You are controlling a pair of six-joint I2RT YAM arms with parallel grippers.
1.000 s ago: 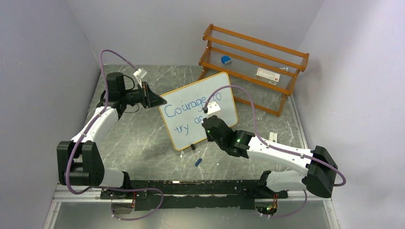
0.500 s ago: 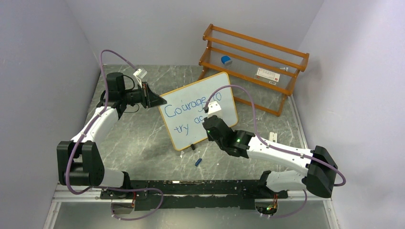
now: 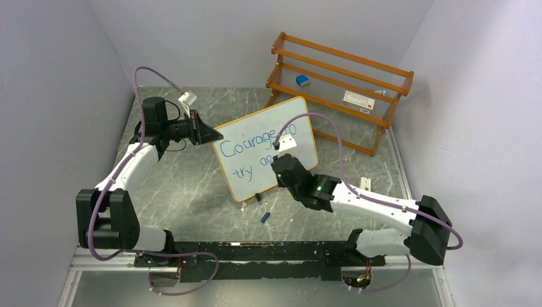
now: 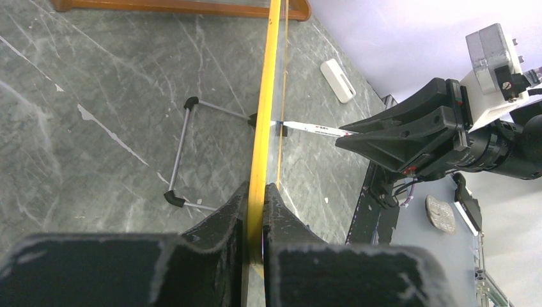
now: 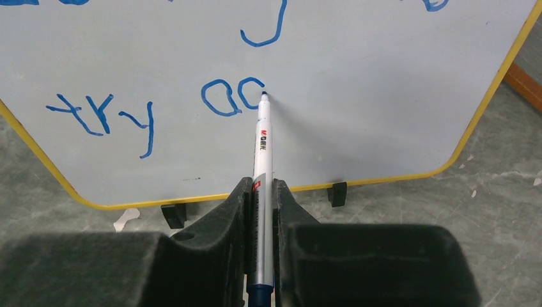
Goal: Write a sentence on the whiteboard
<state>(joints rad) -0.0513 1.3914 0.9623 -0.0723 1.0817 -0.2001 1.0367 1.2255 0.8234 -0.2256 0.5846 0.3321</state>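
My left end effector clamps the edge of the whiteboard; my right end effector clamps a marker, tip on the sentence.

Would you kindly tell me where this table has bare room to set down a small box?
Widest: the near-left tabletop, bordered by the left arm, the whiteboard and the base rail. Smaller: the back strip between the left tool and the wooden rack. Crowded: by the whiteboard's near edge, where the right tool holds the marker and a blue cap lies.
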